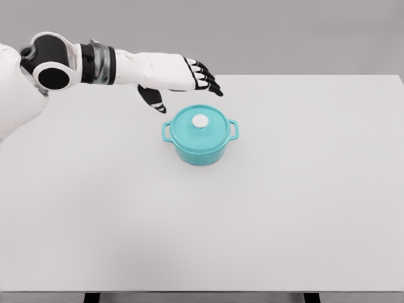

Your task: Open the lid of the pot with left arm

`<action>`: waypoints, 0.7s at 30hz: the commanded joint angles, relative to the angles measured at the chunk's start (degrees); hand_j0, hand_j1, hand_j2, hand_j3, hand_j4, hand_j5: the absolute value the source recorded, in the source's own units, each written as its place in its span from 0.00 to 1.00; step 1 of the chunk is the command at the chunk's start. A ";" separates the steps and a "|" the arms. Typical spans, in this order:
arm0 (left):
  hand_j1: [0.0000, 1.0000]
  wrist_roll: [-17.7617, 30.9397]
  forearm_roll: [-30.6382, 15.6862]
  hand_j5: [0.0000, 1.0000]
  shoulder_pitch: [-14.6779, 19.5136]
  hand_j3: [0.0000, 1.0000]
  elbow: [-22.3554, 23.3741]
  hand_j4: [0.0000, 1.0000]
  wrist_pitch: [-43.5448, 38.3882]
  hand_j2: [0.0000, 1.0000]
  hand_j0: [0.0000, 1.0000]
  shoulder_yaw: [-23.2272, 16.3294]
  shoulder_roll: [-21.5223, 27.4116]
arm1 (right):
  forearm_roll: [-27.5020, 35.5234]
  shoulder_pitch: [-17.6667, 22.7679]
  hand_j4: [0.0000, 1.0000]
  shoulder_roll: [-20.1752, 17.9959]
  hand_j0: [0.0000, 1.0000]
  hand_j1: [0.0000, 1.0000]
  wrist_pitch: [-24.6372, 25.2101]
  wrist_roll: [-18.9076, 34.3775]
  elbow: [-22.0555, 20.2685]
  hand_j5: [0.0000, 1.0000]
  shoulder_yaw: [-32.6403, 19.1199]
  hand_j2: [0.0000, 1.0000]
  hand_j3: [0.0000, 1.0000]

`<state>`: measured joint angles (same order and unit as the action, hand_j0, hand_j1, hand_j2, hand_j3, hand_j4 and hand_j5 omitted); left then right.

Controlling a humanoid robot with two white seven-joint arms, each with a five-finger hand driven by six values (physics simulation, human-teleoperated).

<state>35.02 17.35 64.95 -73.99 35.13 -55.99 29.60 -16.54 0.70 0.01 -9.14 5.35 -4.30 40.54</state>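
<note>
While unmarked pot [201,136] stays lidded, left hand [189,79] hovers open.

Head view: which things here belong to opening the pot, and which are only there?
Belonging to the job:
- round turquoise pot with two side handles
- turquoise lid with white knob, on the pot
- left hand, fingers open, above and behind the pot

Only there:
- white table, which bears the pot

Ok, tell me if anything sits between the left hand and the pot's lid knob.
Nothing visible does. The left hand, fingers open, hovers up and to the left of the round teal pot; only bare white table shows between it and the white knob on the teal lid.
</note>
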 commanded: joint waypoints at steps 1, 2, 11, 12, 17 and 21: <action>1.00 -0.02 0.93 1.00 0.09 1.00 1.40 1.00 -0.13 1.00 1.00 -2.72 -2.62 | 0.01 0.00 1.00 -0.01 1.00 1.00 0.00 0.01 -0.01 1.00 -0.02 1.00 1.00; 1.00 -0.02 1.11 1.00 0.09 1.00 1.40 1.00 -0.13 1.00 1.00 -2.81 -2.62 | 0.01 0.00 1.00 -0.01 1.00 1.00 0.00 0.01 -0.01 1.00 -0.02 1.00 1.00; 0.92 -0.02 2.52 0.92 -0.26 0.92 1.48 0.92 -0.13 0.92 0.92 -4.12 -2.62 | 0.01 0.00 1.00 -0.01 1.00 1.00 0.00 0.01 -0.01 1.00 -0.02 1.00 1.00; 0.92 -0.02 2.96 0.92 -0.26 0.92 1.48 0.92 -0.13 0.92 0.92 -4.30 -2.62 | 0.01 0.00 1.00 -0.01 1.00 1.00 0.00 0.01 -0.01 1.00 -0.02 1.00 1.00; 0.92 -0.02 3.40 0.92 -0.17 0.92 1.57 0.92 -0.13 0.92 0.92 -4.30 -2.71 | 0.01 0.00 1.00 -0.01 1.00 1.00 0.00 0.01 -0.01 1.00 -0.02 1.00 1.00; 0.92 -0.02 4.54 0.92 -0.17 0.92 2.01 0.92 -0.13 0.92 0.92 -4.39 -3.76 | 0.01 0.00 1.00 -0.01 1.00 1.00 0.00 0.01 -0.01 1.00 -0.02 1.00 1.00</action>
<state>35.03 21.58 64.69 -72.11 35.15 -60.42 26.28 -16.54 0.70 0.01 -9.14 5.35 -4.30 40.54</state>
